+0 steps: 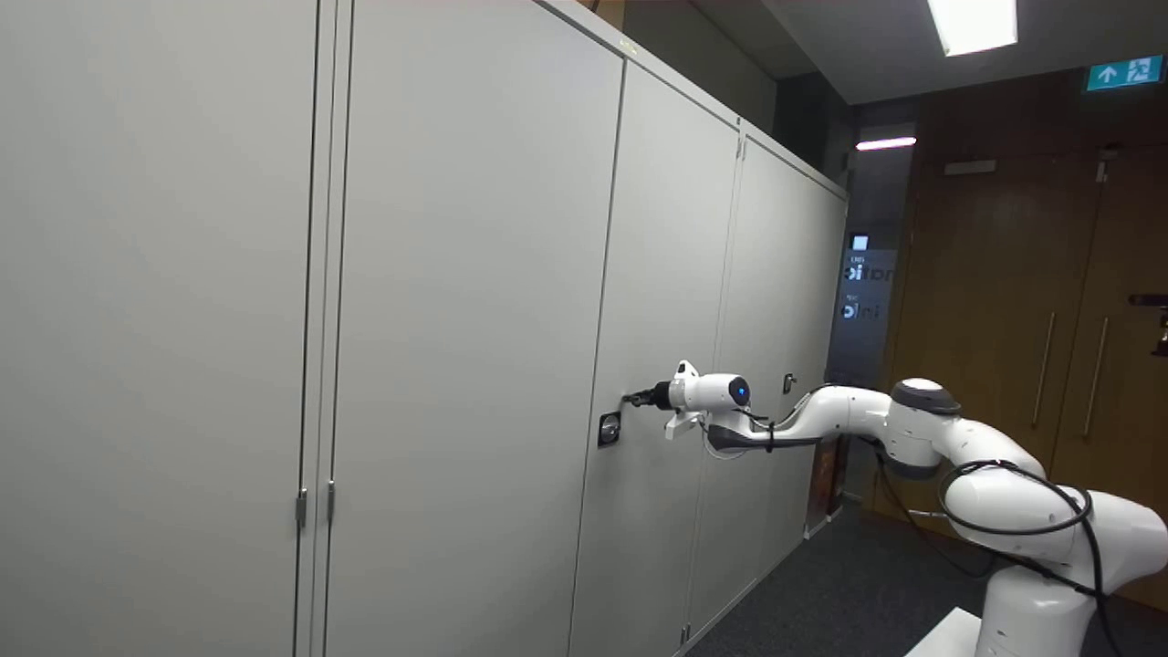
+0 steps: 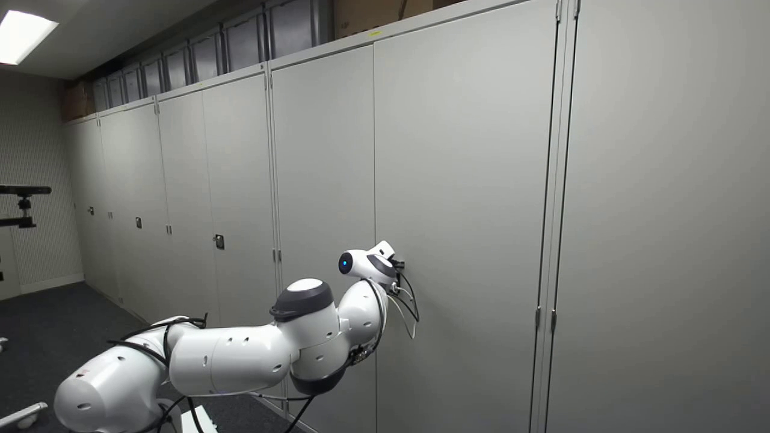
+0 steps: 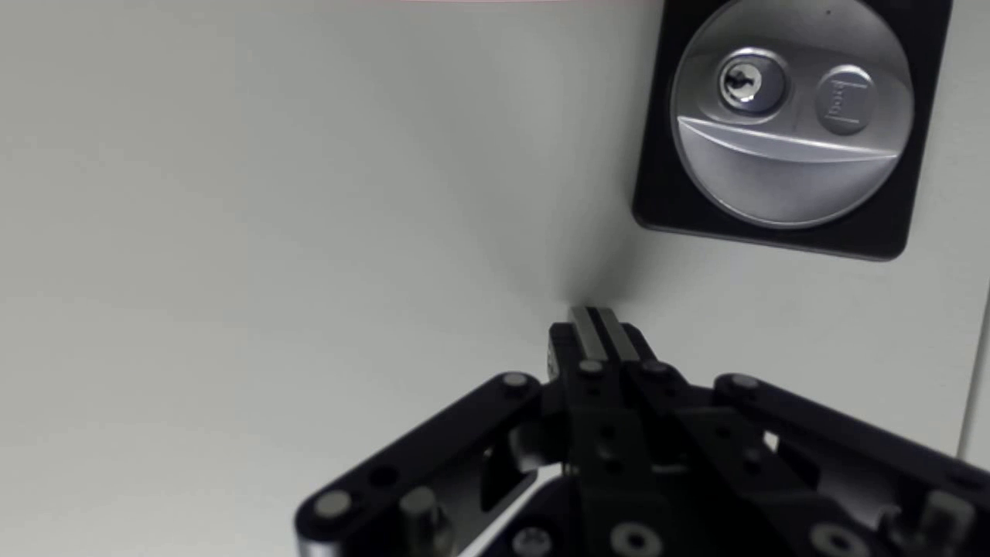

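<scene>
Cabinet door (image 1: 662, 274), closed hand (image 3: 594, 311) near lock (image 3: 793, 124)

1. Cabinet door (image 1: 671, 255): plain pale grey panel, standing upright, looks shut to me.
2. Latch (image 1: 610, 429): hugging the door's 9 o'clock edge in an exterior view.
3. Up close it's a silvery disc (image 3: 795, 122) in a black plate (image 3: 835, 238) with rounded corners, sitting around 2 o'clock in the wrist view, slightly tilted, top cut off there.
4. Keyhole (image 3: 744, 81) is at roughly 10 o'clock on the disc; round embossed spot (image 3: 845, 100) between 2 and 3.
5. Scooped grip (image 3: 781, 189) down at 6, lip (image 3: 785, 147) running roughly 9 to 4.
</scene>
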